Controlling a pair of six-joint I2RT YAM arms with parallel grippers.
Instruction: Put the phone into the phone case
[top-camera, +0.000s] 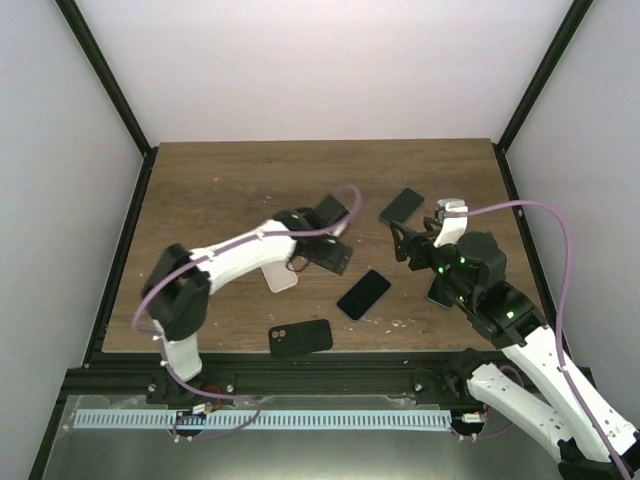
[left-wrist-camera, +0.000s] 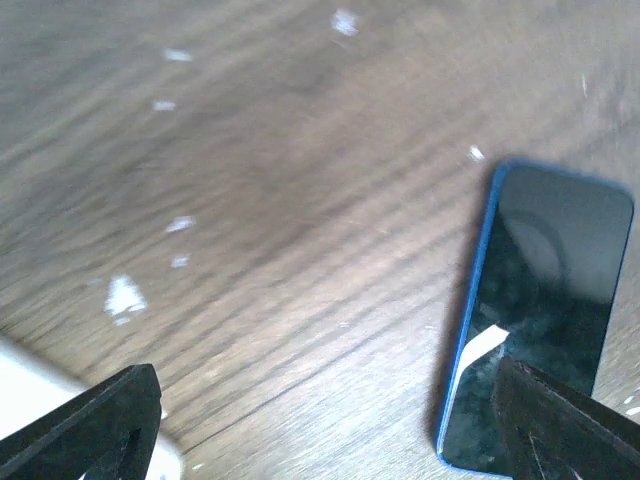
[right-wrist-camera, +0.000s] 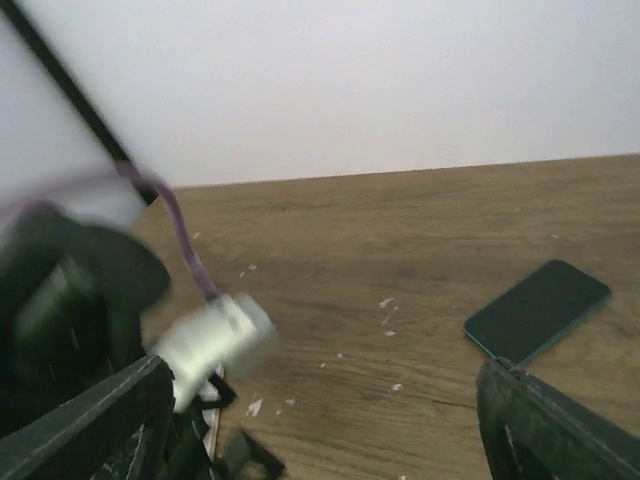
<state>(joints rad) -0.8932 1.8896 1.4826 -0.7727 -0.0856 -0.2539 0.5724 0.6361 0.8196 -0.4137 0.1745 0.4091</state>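
Note:
A black phone case (top-camera: 300, 337) with a camera cutout lies near the table's front edge. A dark phone with a blue rim (top-camera: 363, 294) lies flat beyond it to the right, and shows at the right of the left wrist view (left-wrist-camera: 540, 320). My left gripper (top-camera: 328, 257) is open and empty, low over bare wood (left-wrist-camera: 325, 395) between that phone and a pale case (top-camera: 280, 275). My right gripper (top-camera: 405, 243) is open and empty (right-wrist-camera: 322, 385), above the table to the right of the left gripper. The left arm shows blurred in the right wrist view.
A second dark phone with a greenish rim (top-camera: 401, 206) lies at the back right, also in the right wrist view (right-wrist-camera: 537, 310). A dark object partly hidden under the right arm (top-camera: 438, 295) lies on the table. Black frame posts and white walls surround the wooden table (top-camera: 220, 190).

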